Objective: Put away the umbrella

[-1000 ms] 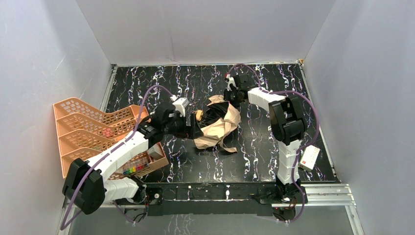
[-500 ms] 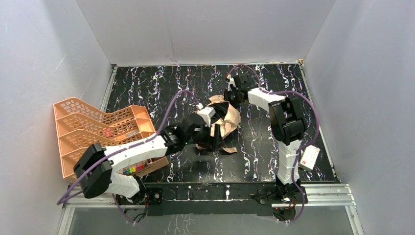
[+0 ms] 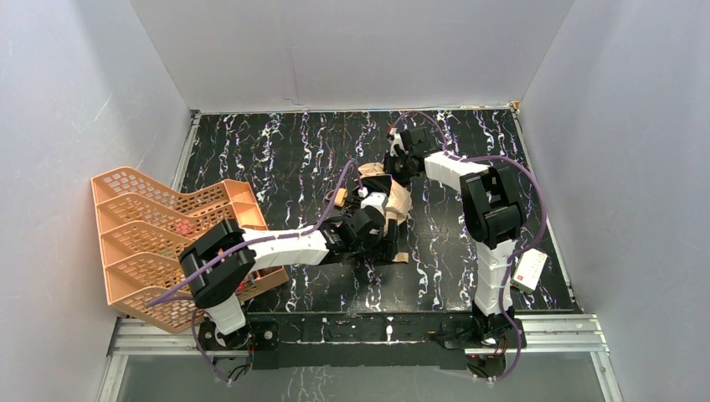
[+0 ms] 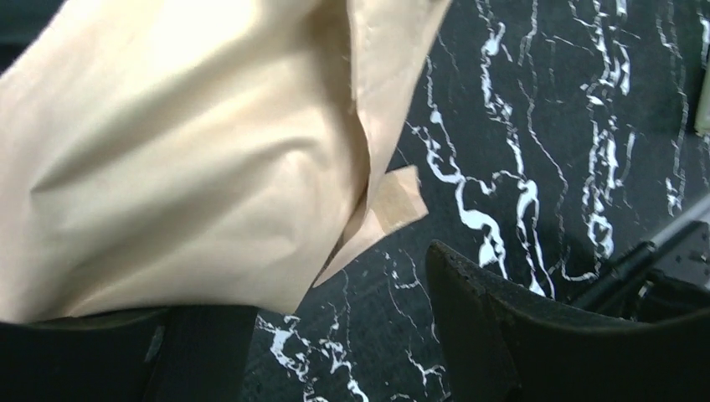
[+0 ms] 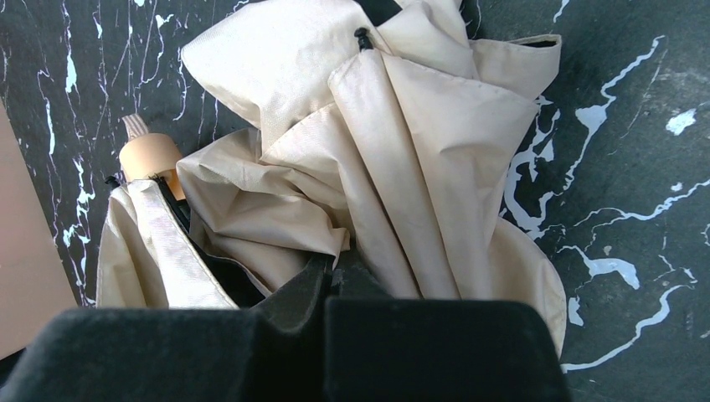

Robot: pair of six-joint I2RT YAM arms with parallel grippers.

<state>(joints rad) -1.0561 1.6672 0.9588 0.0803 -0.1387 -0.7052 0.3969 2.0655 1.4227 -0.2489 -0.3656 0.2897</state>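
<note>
At the far left, an orange mesh tray rack (image 3: 159, 226) stands by the table's (image 3: 276, 142) edge. The left arm (image 3: 276, 247) stretches rightward from beside it to the middle of the black marbled table. The left gripper (image 4: 335, 318) is at the near side of the umbrella (image 3: 393, 201), its jaws spread apart with bare table showing between them. Tan canopy fabric drapes over the left-hand finger (image 4: 201, 352), while the other finger (image 4: 519, 335) is clear of it.

The umbrella lies collapsed and crumpled at mid-table, tan side out. Its round tan handle (image 5: 149, 157) is on its left end.

The right gripper (image 5: 331, 272) is at the umbrella's far side, fingers pressed together against the canopy folds. Whether they nip any fabric cannot be told. The right arm (image 3: 490, 209) bends back toward a small white device (image 3: 529, 270) at the table's right edge.
</note>
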